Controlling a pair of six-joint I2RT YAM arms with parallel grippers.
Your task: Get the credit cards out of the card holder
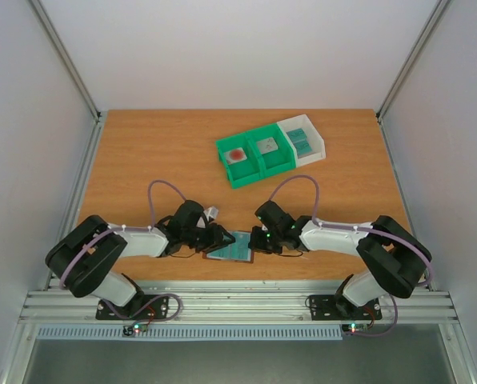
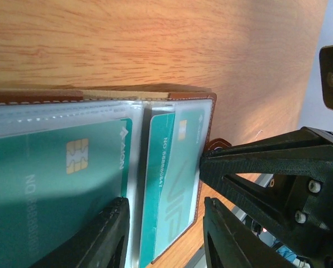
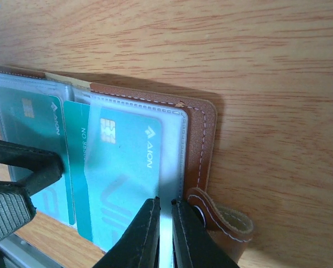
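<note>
In the brown card holder (image 3: 199, 139), perhaps three teal cards (image 3: 127, 167)

A wooden table (image 1: 158, 152) with an orange-brown top sits in the middle. A plain white back wall (image 1: 238, 48) stands behind it, and pale side walls (image 1: 22, 120) close it in on the left and right. Grey metal posts (image 1: 66, 60) go up from the far corners of the table. A wide silver rail (image 1: 238, 304) runs along the near edge. Just below it is a white strip (image 1: 222, 332) full of little slots, then a dull grey surface (image 1: 222, 360). The light is soft and even.
</note>
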